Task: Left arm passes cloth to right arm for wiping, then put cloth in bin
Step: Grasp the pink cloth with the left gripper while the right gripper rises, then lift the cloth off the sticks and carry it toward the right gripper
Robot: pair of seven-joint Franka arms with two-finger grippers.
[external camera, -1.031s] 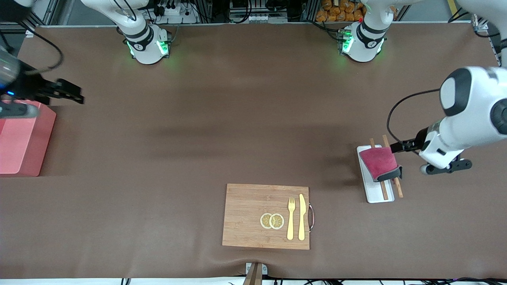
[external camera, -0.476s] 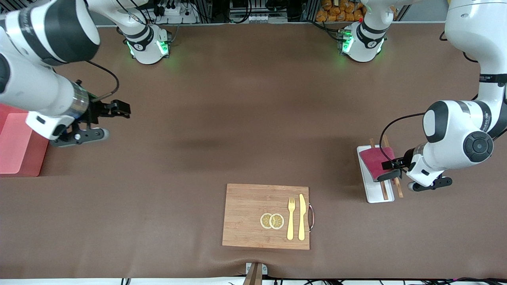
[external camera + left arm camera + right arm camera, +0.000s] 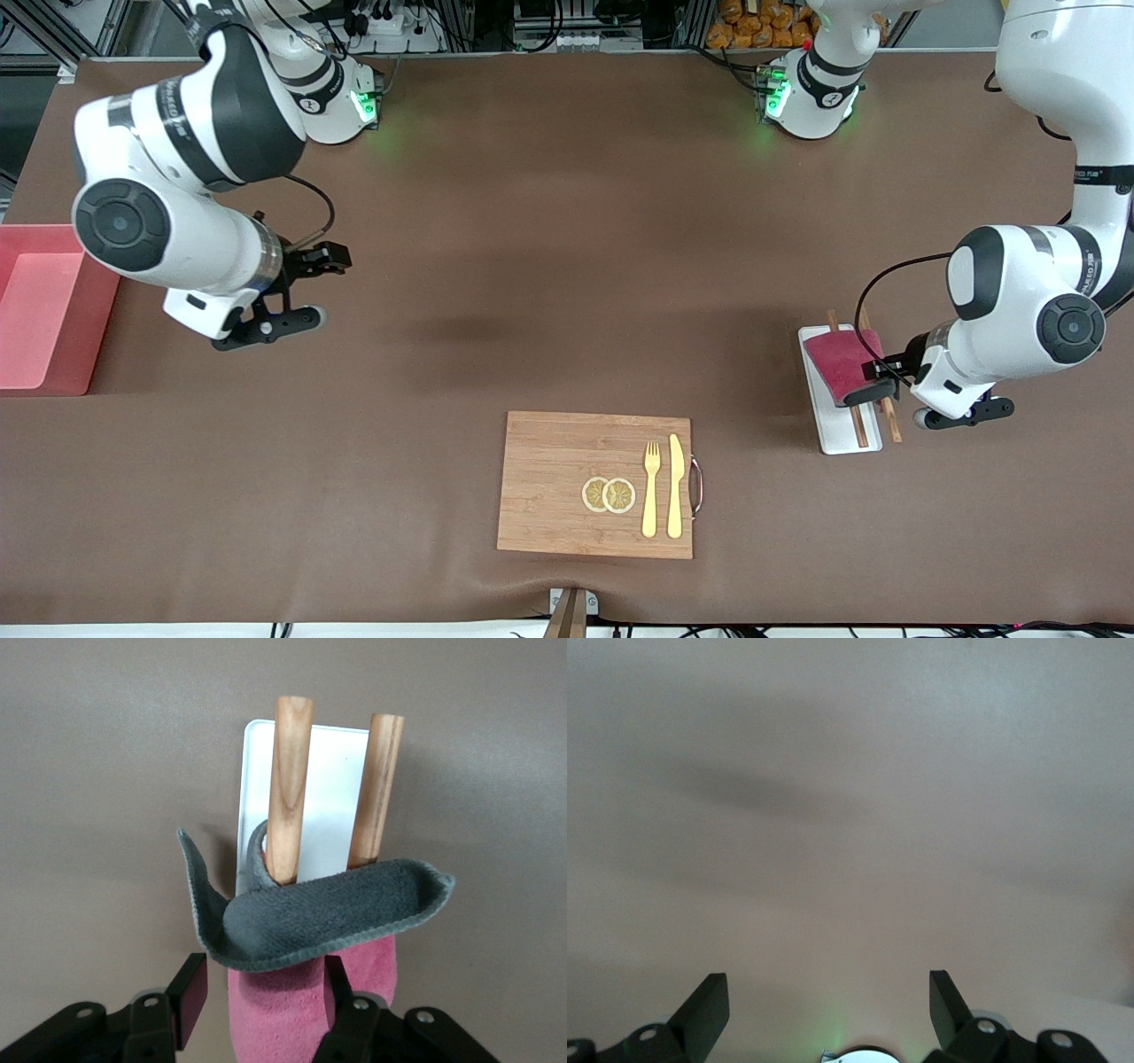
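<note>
At the left arm's end of the bench (image 3: pixel 549 266), the left gripper (image 3: pixel 879 379) has its fingers spread around the crimson cloth (image 3: pixel 840 361), not pinching it; the cloth drapes over two wooden sticks (image 3: pixel 290 784) on a flat white tray (image 3: pixel 837 434), its grey edge curled up. The right gripper (image 3: pixel 330 259) hangs over bare brown bench, fingers wide apart and holding nothing. The pink bin (image 3: pixel 40 310) sits at the right arm's edge of the bench. A wooden board (image 3: pixel 549 483) with a fork (image 3: pixel 651 489), knife (image 3: pixel 675 486) and lemon slices (image 3: pixel 609 494) lies near the front edge, well apart from both.
</note>
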